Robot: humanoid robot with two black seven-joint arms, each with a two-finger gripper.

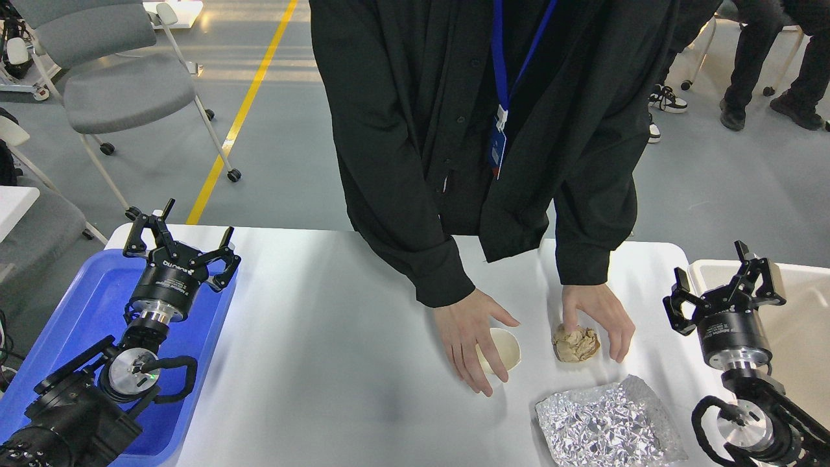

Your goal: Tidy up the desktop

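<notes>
The white desktop (324, 337) fills the middle of the head view. On it lie a cream paper cup (508, 350), a crumpled brown paper ball (576, 344) and a sheet of crinkled silver foil (606, 425). A person in black leans over the far edge, one hand (470, 337) on the cup and the other hand (600, 314) on the paper ball. My left gripper (181, 240) hangs open over the blue tray, holding nothing. My right gripper (723, 282) stands open at the beige bin's left rim, also holding nothing.
A blue plastic tray (78, 311) lies at the left edge of the desktop under my left arm. At the right edge stands a beige plastic bin (804, 324). Grey chairs (123, 91) stand on the floor behind, and a yellow floor line (240, 117) runs back.
</notes>
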